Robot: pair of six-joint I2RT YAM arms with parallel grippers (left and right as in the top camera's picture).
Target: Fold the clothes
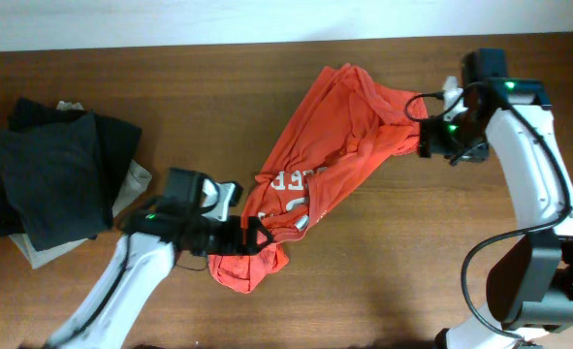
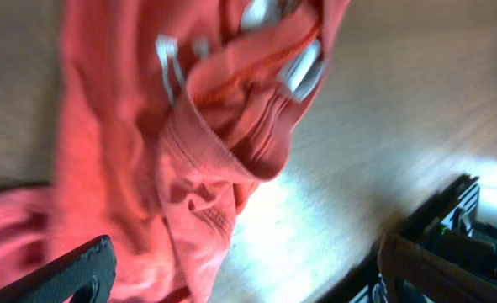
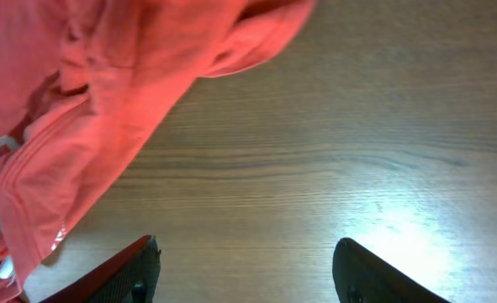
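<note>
The red-orange T-shirt [image 1: 330, 155] lies crumpled in a diagonal band across the wooden table, with part of its white print showing near the middle. My left gripper [image 1: 252, 237] is at the shirt's lower-left end. In the left wrist view its jaws [image 2: 244, 269] are wide open, with bunched shirt fabric [image 2: 189, 160] lying between and ahead of them. My right gripper [image 1: 427, 136] is at the shirt's upper-right end. In the right wrist view its jaws [image 3: 244, 269] are open over bare wood, and the shirt [image 3: 105, 93] lies up and to the left, apart from the fingers.
A pile of dark folded garments [image 1: 53, 170] lies on top of a beige garment [image 1: 136, 184] at the table's left side. The table's back edge [image 1: 218, 46] meets a white wall.
</note>
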